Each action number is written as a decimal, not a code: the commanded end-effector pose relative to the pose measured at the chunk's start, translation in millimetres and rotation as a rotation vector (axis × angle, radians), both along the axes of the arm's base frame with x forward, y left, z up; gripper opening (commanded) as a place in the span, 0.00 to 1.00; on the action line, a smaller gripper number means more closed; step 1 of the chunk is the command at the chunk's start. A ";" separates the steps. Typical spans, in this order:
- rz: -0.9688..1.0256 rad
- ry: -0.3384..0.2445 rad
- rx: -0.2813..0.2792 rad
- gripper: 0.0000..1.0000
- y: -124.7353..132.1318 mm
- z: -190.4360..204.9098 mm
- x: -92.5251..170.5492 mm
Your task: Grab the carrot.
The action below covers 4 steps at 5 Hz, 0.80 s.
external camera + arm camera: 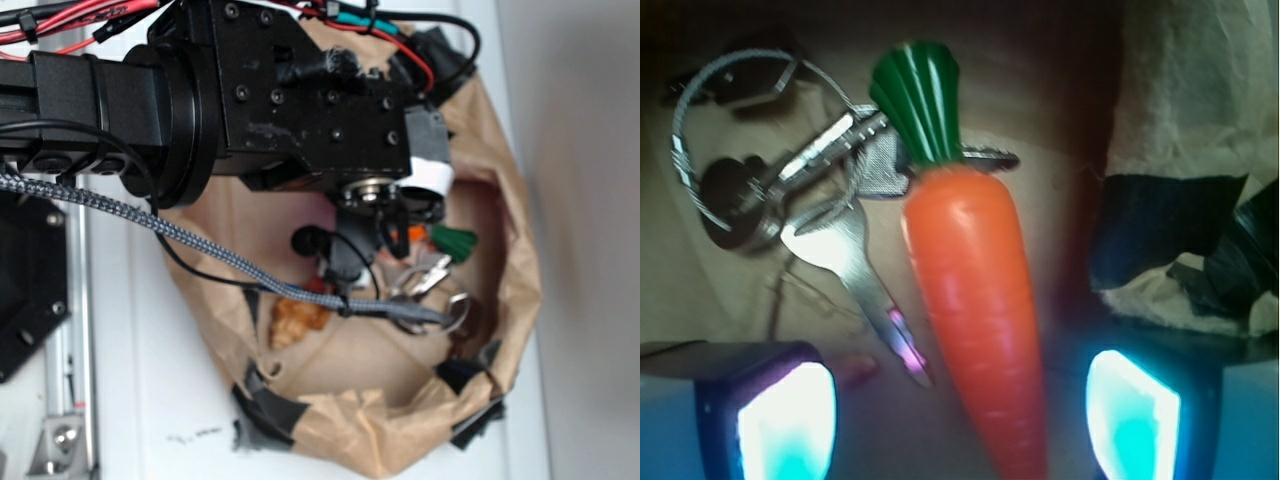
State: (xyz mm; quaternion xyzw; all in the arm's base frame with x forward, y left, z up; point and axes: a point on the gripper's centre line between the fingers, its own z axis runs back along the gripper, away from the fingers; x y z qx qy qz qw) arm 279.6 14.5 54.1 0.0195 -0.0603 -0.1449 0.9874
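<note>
The gripper (960,415) hangs inside a crumpled paper bag (505,150); its taped wall rises close beyond the right finger (1135,420), leaving little room there; keys (825,195) crowd the floor past the left finger (785,420); the fingers stand released, apart; the carrot (975,300) lies between them, tip nearest, untouched.
</note>
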 end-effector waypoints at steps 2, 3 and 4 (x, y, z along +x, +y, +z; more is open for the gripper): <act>-0.067 -0.048 -0.012 1.00 -22.5 29.5 -28.6; -0.062 -0.083 -0.086 1.00 -21.7 68.1 -34.3; -0.047 -0.057 -0.094 1.00 -19.3 61.4 -28.5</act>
